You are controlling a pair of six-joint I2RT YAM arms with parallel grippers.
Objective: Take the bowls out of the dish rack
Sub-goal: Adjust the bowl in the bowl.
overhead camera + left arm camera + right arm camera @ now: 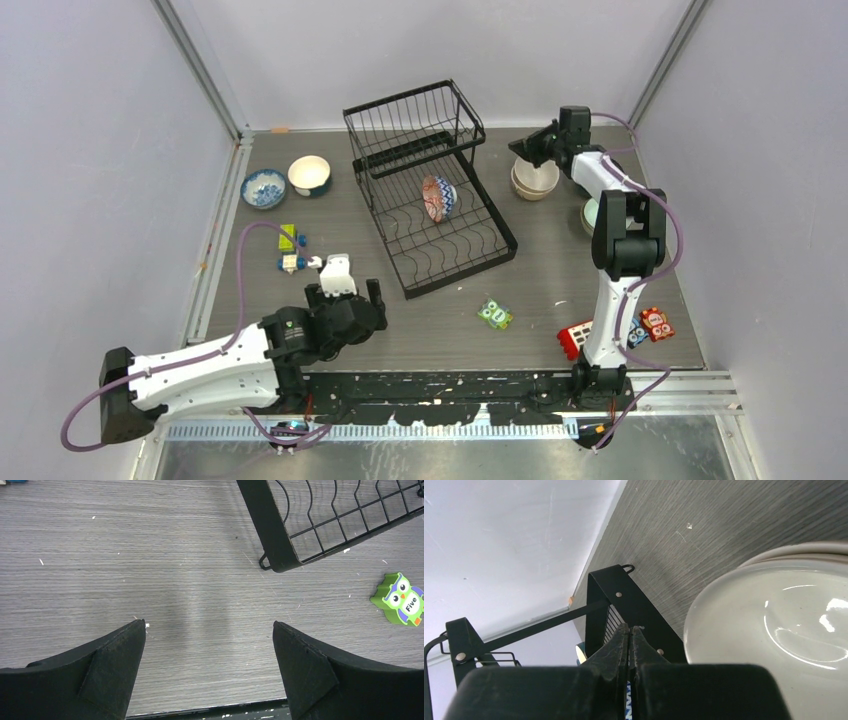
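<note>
The grey table [560, 250] carries everything, and the black wire dish rack [455, 245] sits in the middle of it, within reach of both arms, so either one can work it from its own side. The upper basket looks empty; the lower tray holds 1 patterned red bowl [438, 198], propped on its edge between the wavy wires, which are what keep it upright. It appears to be the only bowl not yet unloaded. The others have been put down flat on the table to either side of the rack: a stack of cream bowls [534, 182] and a pale green bowl [587, 213], half hidden behind the right arm, on the right, and a blue-patterned bowl [264, 188] beside a cream bowl with a dark outside [309, 175] at the far left. Nesting the cream ones saves room on that side. The right gripper [630, 632] hangs between the rack's far right corner and the cream stack, its fingers pressed together with nothing between them, so it carries no bowl. The left gripper [209, 624] hovers low over bare table just off the rack's near left corner, fingers spread wide and empty, which would suit a reach for the red bowl's rim. A small green owl block [402, 600] lies near that corner, clear of both grippers, and more toy blocks sit well apart at both sides.
</note>
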